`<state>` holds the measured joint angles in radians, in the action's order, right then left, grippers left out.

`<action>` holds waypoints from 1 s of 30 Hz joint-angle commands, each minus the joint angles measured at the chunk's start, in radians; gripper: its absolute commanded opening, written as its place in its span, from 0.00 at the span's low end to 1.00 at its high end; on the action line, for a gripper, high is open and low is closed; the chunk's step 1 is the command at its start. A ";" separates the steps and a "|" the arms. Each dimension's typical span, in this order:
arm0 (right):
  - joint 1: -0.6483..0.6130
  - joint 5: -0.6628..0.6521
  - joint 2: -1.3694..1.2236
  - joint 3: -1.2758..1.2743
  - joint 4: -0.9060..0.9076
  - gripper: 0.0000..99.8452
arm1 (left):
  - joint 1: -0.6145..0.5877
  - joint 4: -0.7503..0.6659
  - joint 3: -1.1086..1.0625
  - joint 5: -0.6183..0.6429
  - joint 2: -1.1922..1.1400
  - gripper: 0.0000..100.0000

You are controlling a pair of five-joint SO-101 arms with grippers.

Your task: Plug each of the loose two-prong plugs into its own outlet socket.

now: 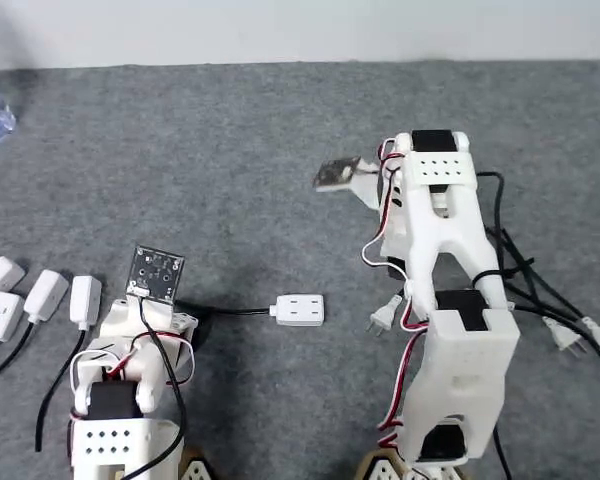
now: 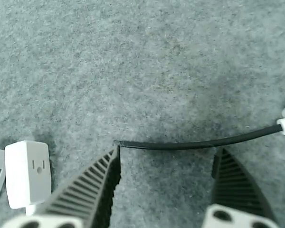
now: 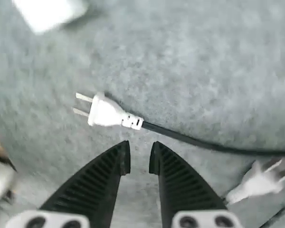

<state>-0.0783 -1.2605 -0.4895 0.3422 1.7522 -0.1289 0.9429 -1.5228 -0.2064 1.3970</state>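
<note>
My left gripper (image 2: 164, 178) hangs open low over the carpet, with a black cable (image 2: 180, 144) running across just past its fingertips. That cable leads to a lone white outlet socket (image 1: 300, 310) right of the left arm (image 1: 140, 340). In the left wrist view a white socket (image 2: 28, 178) lies beside one finger. My right gripper (image 3: 138, 159) is barely open, a narrow gap and nothing in it. A white two-prong plug (image 3: 107, 111) on a black cord lies just ahead of its tips. A loose plug (image 1: 383, 318) also lies beside the right arm (image 1: 440, 230).
Several white sockets (image 1: 40, 297) on cords sit in a row at the left edge. Two more plugs (image 1: 578, 340) and dark cords lie right of the right arm. Another plug (image 3: 256, 183) lies near the right gripper. Grey carpet stretches open toward the back.
</note>
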 commanded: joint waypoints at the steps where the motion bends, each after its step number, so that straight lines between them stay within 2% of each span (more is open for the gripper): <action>1: 0.018 -0.137 0.005 -0.002 0.045 0.10 | 0.005 -0.018 0.005 -0.017 0.012 0.29; 8: -0.016 -0.354 0.015 -0.112 0.042 0.32 | 0.005 -0.018 0.005 -0.048 0.009 0.29; 11: -0.028 -0.465 0.015 -0.176 0.042 0.34 | 0.006 -0.008 0.005 -0.049 0.011 0.29; 18: -0.053 -0.598 0.015 -0.321 0.039 0.29 | 0.006 -0.008 0.007 -0.051 0.011 0.29; 24: -0.005 -0.605 0.016 -0.410 -0.028 0.23 | 0.006 -0.006 0.007 -0.051 0.011 0.29; 30: 0.018 -0.601 0.012 -0.410 -0.070 0.03 | 0.006 -0.006 0.007 -0.051 0.011 0.29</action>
<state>-0.0783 -1.8527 -0.4879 -0.0583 1.7001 -0.1289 0.9429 -1.5228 -0.2493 1.3970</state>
